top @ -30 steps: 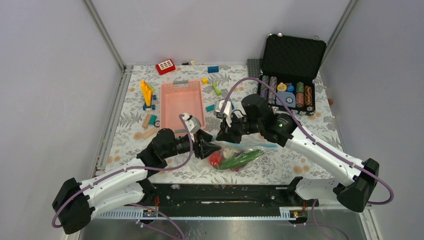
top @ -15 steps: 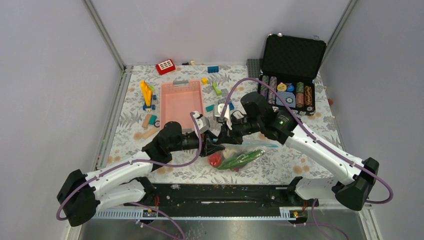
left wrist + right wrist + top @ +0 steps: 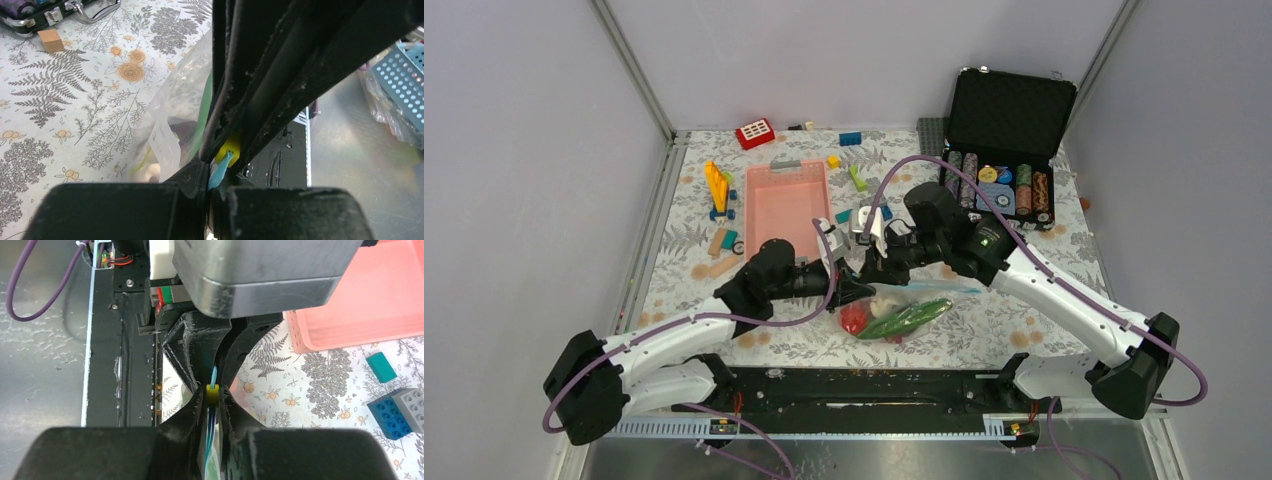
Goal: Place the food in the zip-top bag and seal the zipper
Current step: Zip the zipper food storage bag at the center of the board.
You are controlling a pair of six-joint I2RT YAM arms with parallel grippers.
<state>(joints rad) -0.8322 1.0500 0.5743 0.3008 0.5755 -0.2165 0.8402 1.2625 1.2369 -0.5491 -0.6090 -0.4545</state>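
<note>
The clear zip-top bag (image 3: 906, 308) lies on the table in front of both arms. Inside it I see green pods (image 3: 909, 318), a red piece (image 3: 854, 318) and a white piece (image 3: 886, 300). The light-blue zipper (image 3: 929, 288) runs along the bag's far edge. My left gripper (image 3: 856, 291) is shut on the zipper's left end, which shows as a blue tip (image 3: 219, 172) in the left wrist view. My right gripper (image 3: 870, 272) is shut on the yellow slider (image 3: 212, 392), tip to tip with the left gripper. The blue strip (image 3: 210, 440) runs down between its fingers.
A pink slotted basket (image 3: 786, 200) stands behind the left gripper. An open black case of poker chips (image 3: 1009, 130) is at the back right. Building blocks lie scattered along the back, with blue and grey blocks (image 3: 397, 412) near the right gripper. The table's black front rail (image 3: 864, 385) is close below the bag.
My left gripper has moved right along the bag's edge until it meets the right gripper. The right gripper has hardly moved and the bag has stayed in place.
</note>
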